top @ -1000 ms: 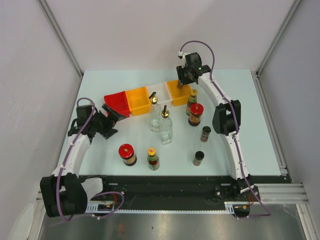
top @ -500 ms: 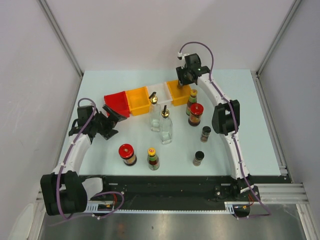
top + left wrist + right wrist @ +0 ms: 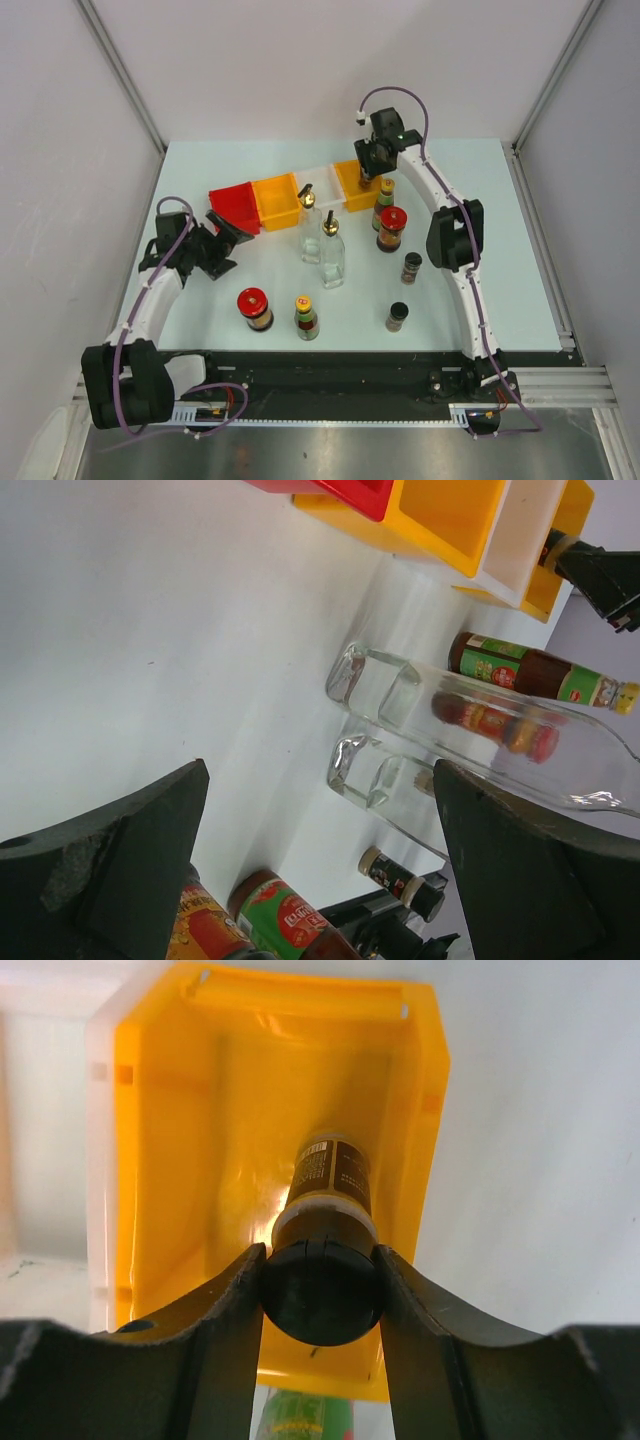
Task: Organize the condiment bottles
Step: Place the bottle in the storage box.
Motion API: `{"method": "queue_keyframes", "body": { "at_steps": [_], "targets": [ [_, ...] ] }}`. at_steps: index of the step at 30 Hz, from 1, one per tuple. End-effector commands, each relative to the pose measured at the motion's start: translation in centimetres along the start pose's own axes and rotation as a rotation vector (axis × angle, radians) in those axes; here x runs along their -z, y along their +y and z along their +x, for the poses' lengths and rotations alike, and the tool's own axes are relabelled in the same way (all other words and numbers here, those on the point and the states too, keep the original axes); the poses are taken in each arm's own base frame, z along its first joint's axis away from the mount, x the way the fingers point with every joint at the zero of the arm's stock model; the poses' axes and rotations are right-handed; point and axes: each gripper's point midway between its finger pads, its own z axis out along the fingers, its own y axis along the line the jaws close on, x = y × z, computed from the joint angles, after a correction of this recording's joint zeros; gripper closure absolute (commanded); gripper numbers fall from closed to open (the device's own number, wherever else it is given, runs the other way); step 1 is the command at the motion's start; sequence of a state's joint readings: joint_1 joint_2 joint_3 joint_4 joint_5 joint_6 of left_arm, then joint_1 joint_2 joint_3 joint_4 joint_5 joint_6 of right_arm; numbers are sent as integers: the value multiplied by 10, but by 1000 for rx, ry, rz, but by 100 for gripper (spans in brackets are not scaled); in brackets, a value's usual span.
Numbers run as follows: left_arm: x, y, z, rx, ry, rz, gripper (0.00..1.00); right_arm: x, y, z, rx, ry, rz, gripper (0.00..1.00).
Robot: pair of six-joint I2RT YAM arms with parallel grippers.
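Right claw (image 3: pixel 320 1278) is pinched on the black cap of a shaker (image 3: pixel 330 1175). The shaker hangs straight down between the fingers, inside the far-right orange bin (image 3: pixel 160 1160). Whether its base touches the bin floor cannot be told.

Left claw (image 3: pixel 235 228) is spread wide with nothing held, low over the table (image 3: pixel 200 170), just near of the red bin (image 3: pixel 232 203). All bottles are well apart from it, to its right.

Count of bottles:
- Shakers: three. One is held. Two stand on the table at right, near shaker (image 3: pixel 397 316) and far shaker (image 3: pixel 411 267).
- Glass bottles: two, upright at centre, just beside each other, far glass bottle (image 3: pixel 309 230) and near glass bottle (image 3: pixel 332 256).
- Red-lidded jars: two, right jar (image 3: pixel 392 229) and left jar (image 3: pixel 255 308).
- Sauce bottles: two. Far sauce bottle (image 3: pixel 384 200) is just near of the orange bin and beside the right jar. Near sauce bottle (image 3: pixel 306 318) is beside the left jar.

Count of bins: four in a row at the far side. From the left they are red, a second orange bin (image 3: pixel 277 200), white bin (image 3: pixel 326 186), then orange.
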State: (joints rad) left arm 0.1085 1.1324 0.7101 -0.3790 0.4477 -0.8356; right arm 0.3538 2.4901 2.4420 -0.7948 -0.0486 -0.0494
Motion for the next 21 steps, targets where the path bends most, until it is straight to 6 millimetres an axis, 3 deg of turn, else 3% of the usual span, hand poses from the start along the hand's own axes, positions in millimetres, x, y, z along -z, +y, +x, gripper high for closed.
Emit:
{"method": "queue_keyframes", "body": {
  "at_steps": [1,8,21],
  "targets": [
    [-3,3,2,-36,-4,8,0,47,-5,-11,29,3,3,100],
    [-4,7,5,-34,4,2,0,60,-3,7,16,76,-21,100],
    [-5,10,6,-30,2,1,0,86,-2,22,-37,127,-55,100]
  ]
}}
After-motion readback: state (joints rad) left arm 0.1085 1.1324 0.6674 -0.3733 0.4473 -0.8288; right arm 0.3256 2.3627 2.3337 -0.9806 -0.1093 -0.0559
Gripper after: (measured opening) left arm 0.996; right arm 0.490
